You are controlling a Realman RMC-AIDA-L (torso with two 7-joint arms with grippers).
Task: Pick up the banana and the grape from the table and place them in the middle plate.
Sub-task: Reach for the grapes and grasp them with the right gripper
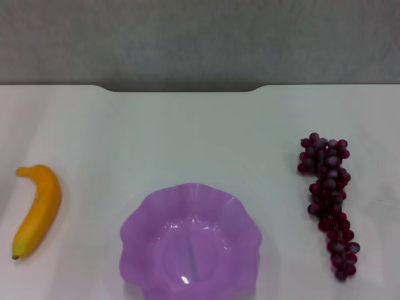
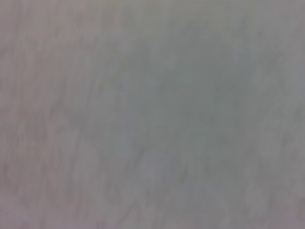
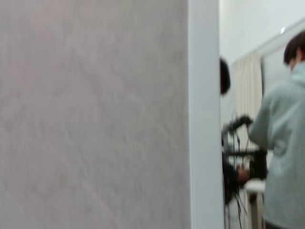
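Observation:
The yellow-orange banana [image 1: 39,210] lies on the white table [image 1: 187,137] at the left, dark tip toward the near edge. The bunch of dark red-purple grapes [image 1: 329,197] lies at the right, running from far to near. The translucent purple middle plate [image 1: 190,240] with a wavy rim sits between them at the near edge and holds nothing. Neither gripper shows in any view. The left wrist view shows only a blurred grey surface. The right wrist view shows a grey panel and a room beyond it.
The table's far edge has a shallow notch [image 1: 181,90] in front of a grey wall. In the right wrist view a person in a light top [image 3: 286,143] stands by dark equipment beyond a white edge [image 3: 204,114].

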